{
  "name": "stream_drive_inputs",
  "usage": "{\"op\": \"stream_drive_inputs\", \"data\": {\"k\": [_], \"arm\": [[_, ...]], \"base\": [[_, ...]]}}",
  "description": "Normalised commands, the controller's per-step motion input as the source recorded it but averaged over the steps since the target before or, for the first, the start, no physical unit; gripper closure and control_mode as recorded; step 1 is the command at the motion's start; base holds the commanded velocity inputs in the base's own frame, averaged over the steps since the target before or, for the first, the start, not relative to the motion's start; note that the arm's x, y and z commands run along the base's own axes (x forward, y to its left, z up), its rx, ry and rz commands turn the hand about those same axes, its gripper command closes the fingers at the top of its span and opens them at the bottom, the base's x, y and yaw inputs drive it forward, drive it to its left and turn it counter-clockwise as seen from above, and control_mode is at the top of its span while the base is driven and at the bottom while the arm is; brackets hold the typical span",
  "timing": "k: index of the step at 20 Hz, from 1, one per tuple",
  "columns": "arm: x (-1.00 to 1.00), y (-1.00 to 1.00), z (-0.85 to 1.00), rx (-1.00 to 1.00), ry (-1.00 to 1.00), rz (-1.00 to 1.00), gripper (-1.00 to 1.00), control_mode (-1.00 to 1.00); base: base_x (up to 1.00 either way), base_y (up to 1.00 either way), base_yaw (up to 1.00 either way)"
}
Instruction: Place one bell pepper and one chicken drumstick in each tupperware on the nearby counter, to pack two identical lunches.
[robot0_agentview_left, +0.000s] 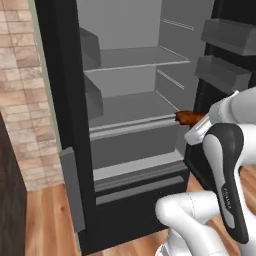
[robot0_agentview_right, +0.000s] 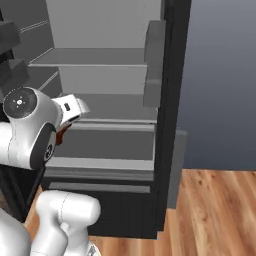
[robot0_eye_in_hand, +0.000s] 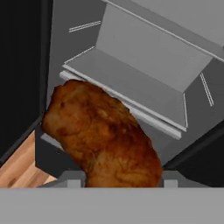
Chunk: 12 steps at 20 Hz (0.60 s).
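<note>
Gripper (robot0_eye_in_hand: 122, 186) clamped on one reddish-brown drumstick (robot0_eye_in_hand: 103, 135), held in the air just in front of the open fridge (robot0_agentview_left: 130, 100), level w/ its lower shelf (robot0_agentview_left: 132, 107), beside the door bins (robot0_agentview_left: 222, 72) at the arm's right. Progress, judged: 1 drumstick is in hand but not yet packed, so carrying it to a tupperware on the counter looks like the next job, w/ the remaining food still to be packed. Count: 1 drumstick, 1 fridge w/ 2 bare shelves, 4 door bins.
</note>
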Motion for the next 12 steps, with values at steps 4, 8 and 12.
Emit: {"op": "stream_drive_inputs", "data": {"k": [4, 8, 12], "arm": [[0.0, 0.0, 0.0, 0.0, 0.0, 0.0, 1.0, 1.0], [0.0, 0.0, 0.0, 0.0, 0.0, 0.0, 1.0, 1.0], [0.0, 0.0, 0.0, 0.0, 0.0, 0.0, 1.0, 1.0]], "base": [[-0.97, -0.75, 0.0], [-0.41, -1.0, 0.04], [-0.01, -1.0, 0.1]]}}
